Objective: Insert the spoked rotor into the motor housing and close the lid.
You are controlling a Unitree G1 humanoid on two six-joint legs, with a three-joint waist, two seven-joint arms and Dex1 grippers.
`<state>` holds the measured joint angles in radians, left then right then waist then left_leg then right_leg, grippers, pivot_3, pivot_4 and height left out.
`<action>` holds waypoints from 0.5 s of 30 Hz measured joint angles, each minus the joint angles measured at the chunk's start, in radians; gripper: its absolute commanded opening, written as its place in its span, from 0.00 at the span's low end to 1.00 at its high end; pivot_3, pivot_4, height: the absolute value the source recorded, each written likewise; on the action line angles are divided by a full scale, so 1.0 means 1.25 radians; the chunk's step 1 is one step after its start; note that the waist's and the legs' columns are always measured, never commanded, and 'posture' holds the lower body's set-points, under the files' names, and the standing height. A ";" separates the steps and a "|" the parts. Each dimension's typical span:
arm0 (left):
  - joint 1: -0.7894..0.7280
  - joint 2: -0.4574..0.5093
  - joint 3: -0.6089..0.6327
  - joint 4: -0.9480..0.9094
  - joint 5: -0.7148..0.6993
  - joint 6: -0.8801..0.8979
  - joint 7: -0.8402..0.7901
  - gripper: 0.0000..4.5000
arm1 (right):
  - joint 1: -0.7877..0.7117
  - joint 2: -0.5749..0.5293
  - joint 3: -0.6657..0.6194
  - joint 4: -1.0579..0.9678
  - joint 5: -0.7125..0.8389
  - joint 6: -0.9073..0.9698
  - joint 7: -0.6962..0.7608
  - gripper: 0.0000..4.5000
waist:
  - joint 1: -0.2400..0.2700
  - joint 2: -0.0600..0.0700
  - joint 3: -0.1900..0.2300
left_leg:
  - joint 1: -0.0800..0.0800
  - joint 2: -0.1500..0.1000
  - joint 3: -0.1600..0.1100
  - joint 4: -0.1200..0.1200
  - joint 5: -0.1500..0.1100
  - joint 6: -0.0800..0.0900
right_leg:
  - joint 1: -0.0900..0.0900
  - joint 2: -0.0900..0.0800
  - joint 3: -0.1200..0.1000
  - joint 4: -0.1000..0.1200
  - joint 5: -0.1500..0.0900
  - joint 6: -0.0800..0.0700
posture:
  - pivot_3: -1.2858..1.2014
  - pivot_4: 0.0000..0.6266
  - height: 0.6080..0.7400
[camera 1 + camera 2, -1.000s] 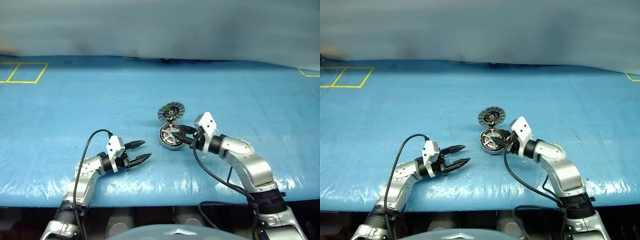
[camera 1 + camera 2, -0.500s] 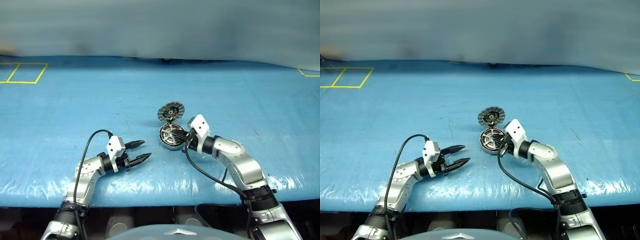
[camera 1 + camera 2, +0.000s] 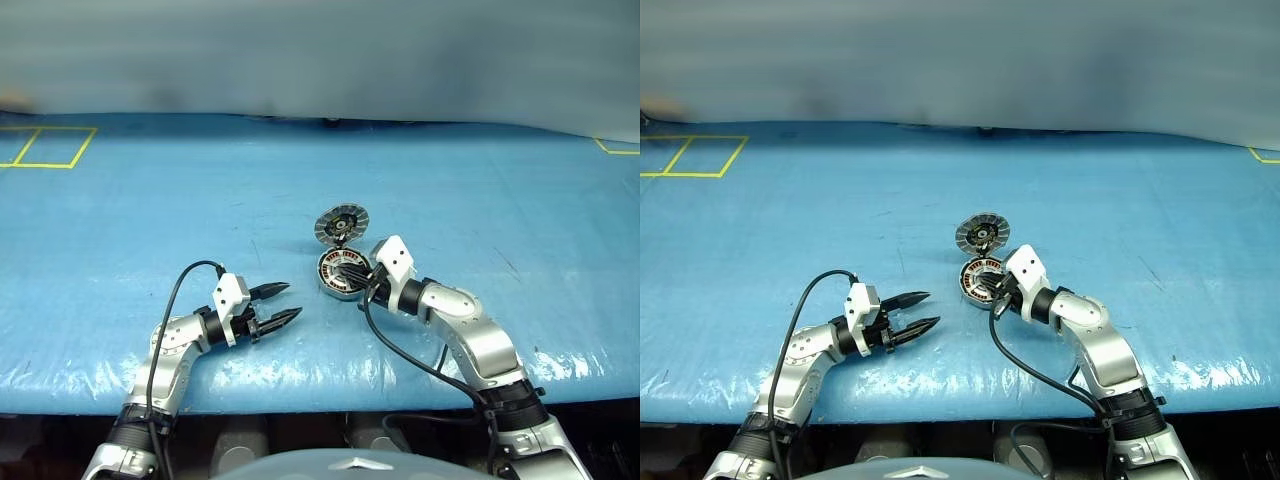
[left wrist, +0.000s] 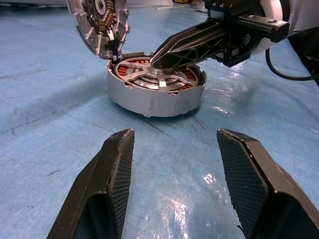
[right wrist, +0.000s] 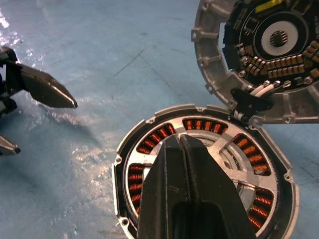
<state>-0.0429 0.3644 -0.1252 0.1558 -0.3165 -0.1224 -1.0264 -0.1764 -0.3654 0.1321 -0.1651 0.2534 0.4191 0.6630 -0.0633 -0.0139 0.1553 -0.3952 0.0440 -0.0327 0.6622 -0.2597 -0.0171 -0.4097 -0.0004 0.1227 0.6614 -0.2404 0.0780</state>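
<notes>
Right wrist view shows you your right gripper (image 5: 180,142), fingers pressed together and empty, atop the spoked rotor (image 5: 225,158) seated inside the motor housing (image 5: 130,149).

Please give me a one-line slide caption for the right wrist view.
Closed black fingers over the silver spoked rotor seated in the copper-coiled motor housing, hinged ribbed lid open.

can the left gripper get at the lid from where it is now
Probably yes. The lid stands open and upright behind the motor housing, and the left gripper is open with bare blue table in between. The shut right gripper rests over the housing, beside that path.
</notes>
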 measured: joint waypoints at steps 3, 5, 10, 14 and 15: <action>0.000 0.000 0.000 0.000 0.000 -0.002 0.000 0.61 | -0.025 -0.022 -0.041 -0.016 -0.004 0.006 -0.034 0.00 | 0.001 0.000 0.000 | 0.000 0.000 0.000 0.000 0.000 0.000 | 0.000 0.000 0.000 0.000 0.000 0.000 | 0.52 0.24 1.00; 0.000 0.000 0.000 0.000 0.000 -0.003 0.000 0.61 | -0.039 -0.045 -0.059 -0.020 -0.022 0.016 -0.064 0.00 | 0.001 0.000 0.000 | 0.000 0.000 0.000 0.000 0.000 0.000 | 0.000 0.000 0.000 0.000 0.000 0.000 | 0.52 0.24 1.00; -0.004 -0.001 0.000 0.000 0.000 -0.013 0.000 0.61 | -0.081 -0.074 -0.081 0.025 -0.089 0.040 -0.142 0.00 | 0.000 0.000 0.000 | 0.000 0.000 0.000 -0.001 0.000 0.000 | -0.001 0.000 0.000 0.000 0.001 -0.002 | 0.52 0.24 1.00; -0.010 -0.005 0.000 0.005 0.000 -0.016 0.000 0.61 | -0.145 -0.030 -0.081 0.138 -0.104 0.026 -0.173 0.00 | -0.006 0.000 0.000 | 0.000 0.000 0.000 -0.001 0.000 0.000 | -0.001 0.001 0.000 0.000 0.001 -0.002 | 0.52 0.24 1.00; -0.010 -0.006 0.000 0.005 0.000 -0.017 0.000 0.61 | -0.164 -0.016 -0.081 0.165 -0.102 0.017 -0.172 0.00 | -0.006 0.000 0.000 | 0.000 0.000 0.000 -0.001 0.000 0.000 | -0.001 0.001 0.000 0.000 0.001 -0.002 | 0.52 0.24 1.00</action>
<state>-0.0552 0.3566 -0.1248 0.1626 -0.3164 -0.1436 -1.0267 -0.3808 -0.3857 0.0311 0.0413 0.1257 0.4404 0.4486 -0.0708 -0.0137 0.1554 -0.3950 0.0443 -0.0327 0.6604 -0.2597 -0.0170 -0.4107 0.0004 0.1228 0.6615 -0.2386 0.0752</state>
